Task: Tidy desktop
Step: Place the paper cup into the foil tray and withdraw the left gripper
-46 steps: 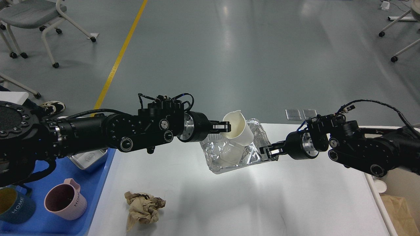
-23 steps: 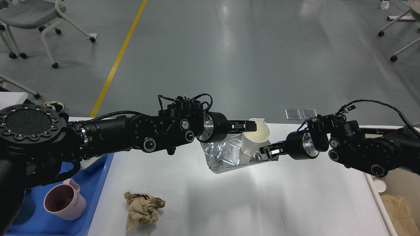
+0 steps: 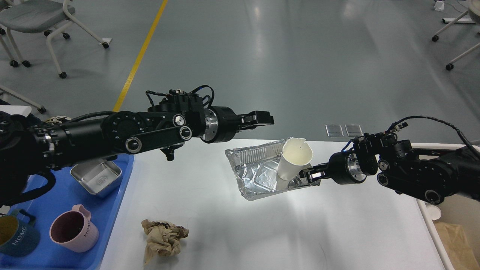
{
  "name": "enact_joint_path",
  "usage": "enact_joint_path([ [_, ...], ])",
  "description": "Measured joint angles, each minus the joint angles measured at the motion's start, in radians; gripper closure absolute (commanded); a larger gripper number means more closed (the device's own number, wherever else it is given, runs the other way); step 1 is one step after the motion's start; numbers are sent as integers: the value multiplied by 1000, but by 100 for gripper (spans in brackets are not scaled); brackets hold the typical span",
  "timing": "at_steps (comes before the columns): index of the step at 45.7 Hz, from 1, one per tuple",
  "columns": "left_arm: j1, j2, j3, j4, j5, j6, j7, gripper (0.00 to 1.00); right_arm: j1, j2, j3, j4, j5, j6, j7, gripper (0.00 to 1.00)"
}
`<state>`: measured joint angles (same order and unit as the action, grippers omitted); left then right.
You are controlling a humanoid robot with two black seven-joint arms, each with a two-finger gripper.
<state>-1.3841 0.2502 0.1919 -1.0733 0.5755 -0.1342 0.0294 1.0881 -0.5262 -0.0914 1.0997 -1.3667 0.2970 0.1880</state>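
Rubbish collecting is in hand on the white desktop; the right gripper is pinching the near rim of a foil tray, where a paper cup is standing tilted; the left gripper is hovering above, empty, fingers seemingly parted; next, I judge, the crumpled brown paper is needing a pickup.
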Motion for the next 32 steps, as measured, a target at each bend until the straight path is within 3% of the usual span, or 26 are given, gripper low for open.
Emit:
enact_joint_path([
  [22,13,619,-7,-398,4,7,23,29,-5,22,-8,-19,3,-19,-19,100],
  [32,70,830,-5,-509,5,48,17,29,-6,27,-10,-24,3,-19,-19,100],
])
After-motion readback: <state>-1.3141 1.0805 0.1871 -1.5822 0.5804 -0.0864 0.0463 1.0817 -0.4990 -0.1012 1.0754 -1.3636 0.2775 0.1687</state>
